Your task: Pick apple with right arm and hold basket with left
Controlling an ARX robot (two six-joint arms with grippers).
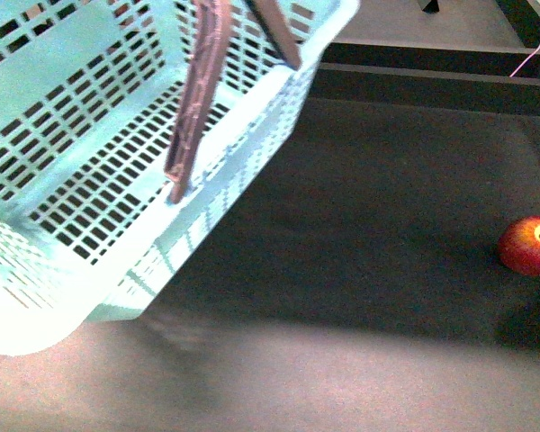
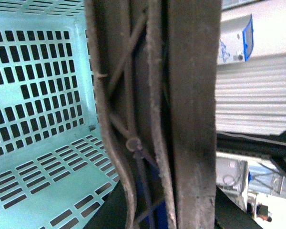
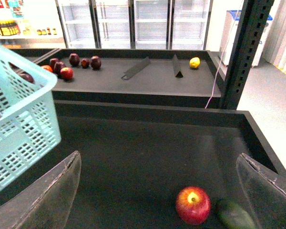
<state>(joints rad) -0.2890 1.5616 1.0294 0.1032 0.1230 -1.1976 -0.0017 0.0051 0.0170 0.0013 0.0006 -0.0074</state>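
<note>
The glossy red, yellow-patched apple (image 1: 529,245) lies at four o'clock on the dark surface (image 1: 360,198) — the right hand (image 3: 158,157) hangs released. The dark green vegetable (image 3: 236,214) just beside it could get pinched. The tilted mint plastic basket (image 1: 243,144) (left hand closed on its handle) might slip.

Basket (image 1: 90,180), 10 o'clock: pale mint-aqua, walls and floor patterned with rows of dark slots. Handles (image 1: 202,99): ribbed mauve-brown. Apple (image 1: 529,245), 4 o'clock: glossy deep red, yellow patch at the stem. Table (image 1: 360,207): matt charcoal-black.
</note>
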